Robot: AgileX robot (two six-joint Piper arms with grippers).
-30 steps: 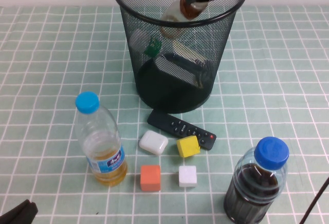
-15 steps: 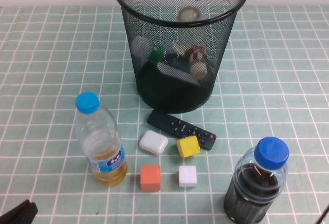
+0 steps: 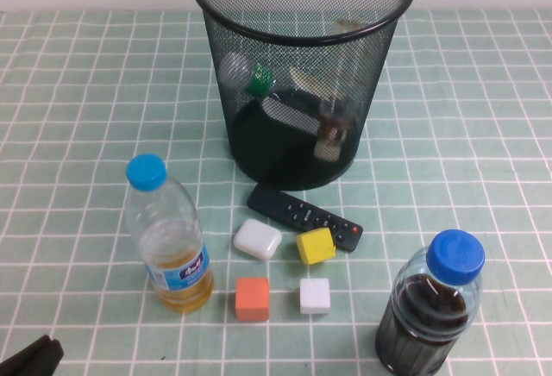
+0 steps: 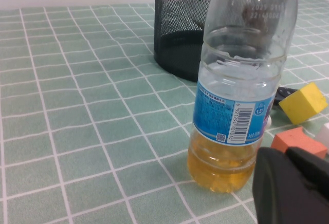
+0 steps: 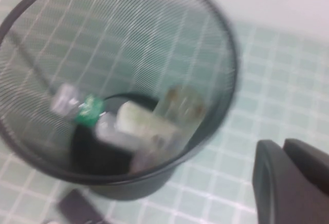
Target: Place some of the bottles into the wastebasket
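Observation:
The black wire-mesh wastebasket [image 3: 302, 147] stands at the table's far middle. Inside it, a small clear bottle with a brown collar [image 3: 332, 130] lies against the right wall. A pale slim bottle [image 3: 289, 110] lies beside it, seen from above in the right wrist view [image 5: 141, 126]. My right gripper [image 5: 282, 147] hangs shut and empty above the table just outside the wastebasket's rim [image 5: 226, 49]; it is out of the high view. My left gripper [image 3: 30, 359] rests shut and empty at the near left corner, beside the yellow-liquid bottle [image 4: 241, 80].
A blue-capped bottle of yellow liquid [image 3: 168, 238] stands front left and a dark-liquid bottle [image 3: 431, 307] front right. Between them lie a black remote [image 3: 306, 215], a white case [image 3: 257, 239], and yellow [image 3: 316, 245], orange [image 3: 253, 297] and white [image 3: 315, 295] cubes. A green-topped item [image 3: 257, 79] lies in the basket.
The brown-collared bottle left my right gripper and dropped to the wastebasket's bottom. The right gripper rose out of the high view and shut. The left arm stayed still.

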